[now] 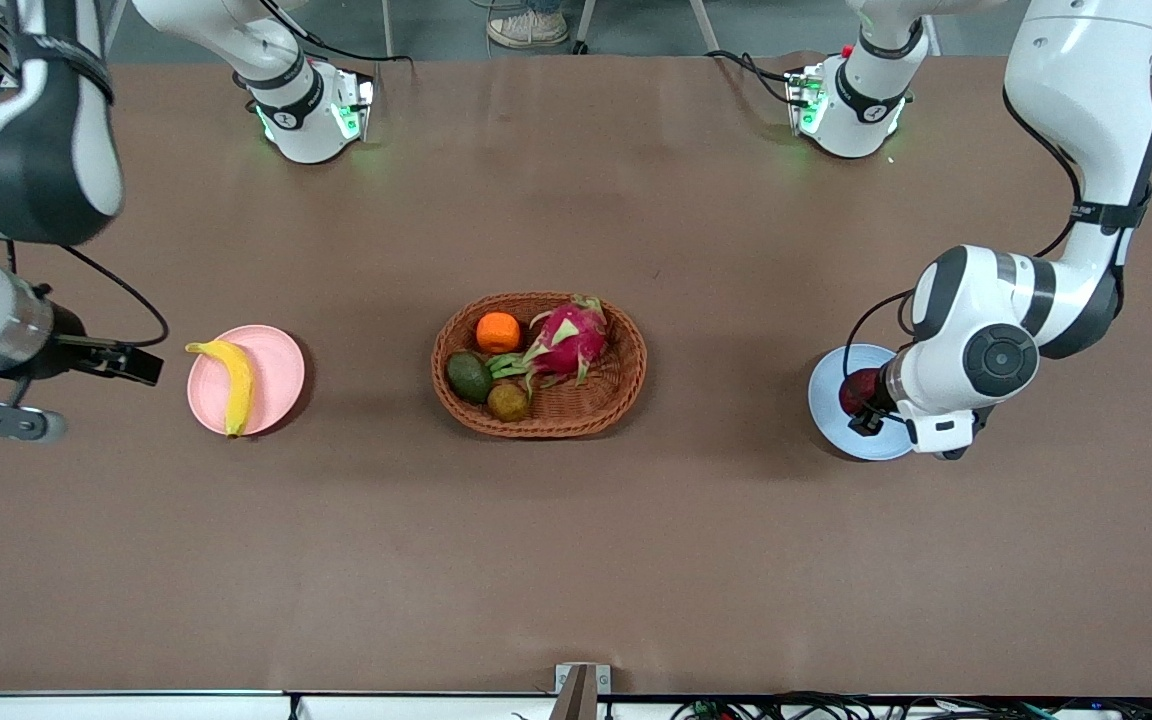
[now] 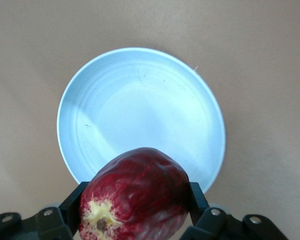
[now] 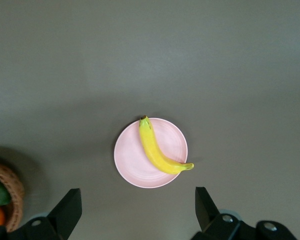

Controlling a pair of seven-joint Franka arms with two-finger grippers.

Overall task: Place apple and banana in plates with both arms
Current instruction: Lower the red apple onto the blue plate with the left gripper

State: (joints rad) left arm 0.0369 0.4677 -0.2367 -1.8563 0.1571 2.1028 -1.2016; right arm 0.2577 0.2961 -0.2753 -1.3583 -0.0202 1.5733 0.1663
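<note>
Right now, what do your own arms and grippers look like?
Both arms are glossy white with black bands and round black joint caps. Thin black cables loop alongside them, and green lights glow on the bases. The left gripper and right gripper are black, with flat fingers and small screws on their bodies.

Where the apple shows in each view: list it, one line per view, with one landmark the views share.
Front view: the apple is held over the blue plate, at the left arm's end of the table, partly hidden by the arm.
Left wrist view: it fills the lower centre, gripped in the left gripper over that plate.
Right wrist view: not in it.
Shared landmark: the blue plate, in the front and left wrist views.
</note>
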